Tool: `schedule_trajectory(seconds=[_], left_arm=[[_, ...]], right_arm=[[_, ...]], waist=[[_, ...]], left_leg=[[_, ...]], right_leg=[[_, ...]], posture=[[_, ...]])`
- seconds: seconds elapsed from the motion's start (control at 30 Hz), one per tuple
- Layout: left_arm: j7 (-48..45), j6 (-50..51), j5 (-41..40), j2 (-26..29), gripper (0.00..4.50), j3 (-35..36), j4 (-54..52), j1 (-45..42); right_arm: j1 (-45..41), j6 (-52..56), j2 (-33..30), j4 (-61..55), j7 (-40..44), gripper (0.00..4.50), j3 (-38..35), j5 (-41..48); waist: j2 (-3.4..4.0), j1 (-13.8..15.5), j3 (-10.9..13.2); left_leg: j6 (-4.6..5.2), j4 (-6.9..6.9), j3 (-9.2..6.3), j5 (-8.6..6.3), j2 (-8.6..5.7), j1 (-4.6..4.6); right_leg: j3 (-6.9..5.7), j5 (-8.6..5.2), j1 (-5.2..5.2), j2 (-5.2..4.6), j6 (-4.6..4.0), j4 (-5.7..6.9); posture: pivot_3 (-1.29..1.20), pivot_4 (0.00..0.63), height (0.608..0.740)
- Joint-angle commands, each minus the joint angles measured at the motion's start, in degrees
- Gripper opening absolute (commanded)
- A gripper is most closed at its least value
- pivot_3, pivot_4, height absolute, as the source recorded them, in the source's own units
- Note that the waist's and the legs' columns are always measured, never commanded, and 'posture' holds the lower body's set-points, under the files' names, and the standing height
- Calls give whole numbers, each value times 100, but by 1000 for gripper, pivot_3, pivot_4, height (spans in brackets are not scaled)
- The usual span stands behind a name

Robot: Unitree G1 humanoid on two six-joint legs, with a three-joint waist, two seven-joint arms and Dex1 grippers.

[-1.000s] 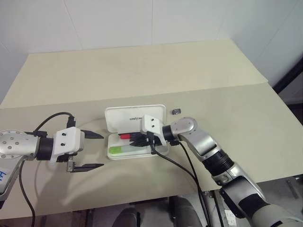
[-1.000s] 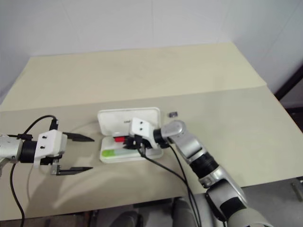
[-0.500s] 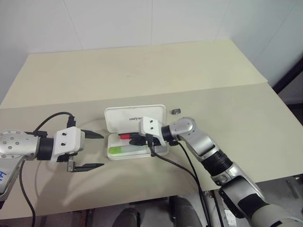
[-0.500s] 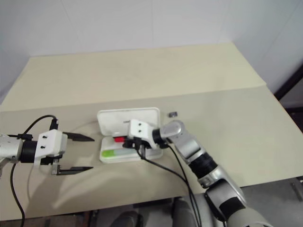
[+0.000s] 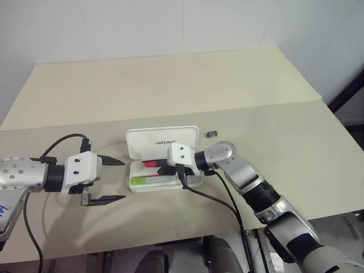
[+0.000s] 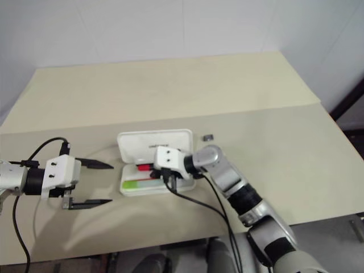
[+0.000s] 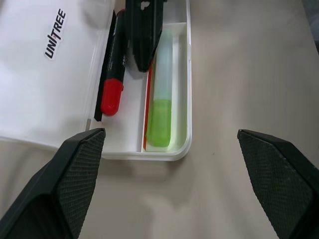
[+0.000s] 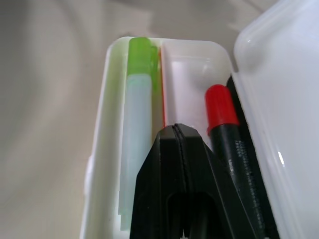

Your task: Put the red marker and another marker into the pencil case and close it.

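A: The pencil case (image 5: 162, 158) is lying open on the beige table (image 5: 170, 85), and you are looking at both markers already inside its tray. The red marker (image 7: 110, 69) is sitting by the hinge; the lime-green highlighter (image 7: 161, 102) is filling the outer compartment, past a thin red stripe.

B: So what are you asking of me now?

A: Closing it, I judge. Your right gripper (image 8: 179, 164) is resting over the tray between the two markers, fingers pressed together and gripping nothing. Your left gripper (image 5: 105, 180) is hovering just beside the case, jaws spread wide and empty.

B: And the lid?

A: It is smooth, rigid white plastic with rounded corners, lying flat behind the tray. You are probably needing to clear the right gripper out first, then get under the lid's far edge and fold it over.
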Motion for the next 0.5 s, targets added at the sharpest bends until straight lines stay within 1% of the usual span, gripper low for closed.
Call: schedule_trajectory(seconds=[0.03,0.33,0.5], left_arm=[[38,-34,-10,-20,4500,5,-125,-92],[6,-55,-12,-5,4500,-34,-64,-159],[-10,-54,-20,3,4500,-12,-75,-127]], right_arm=[[-15,118,-5,-402,53,25,-64,146],[95,325,-52,-644,146,25,-9,217],[28,354,38,-563,42,25,-99,254]], waist=[[0,-2,0],[0,2,0],[0,-1,0]], left_leg=[[0,0,0,0,0,0],[0,0,0,0,0,0],[0,0,1,0,1,0]], right_leg=[[0,0,0,0,0,0],[0,0,-1,0,0,1],[0,0,-1,0,0,1]], posture=[[0,150,740],[0,150,740],[0,150,740]])
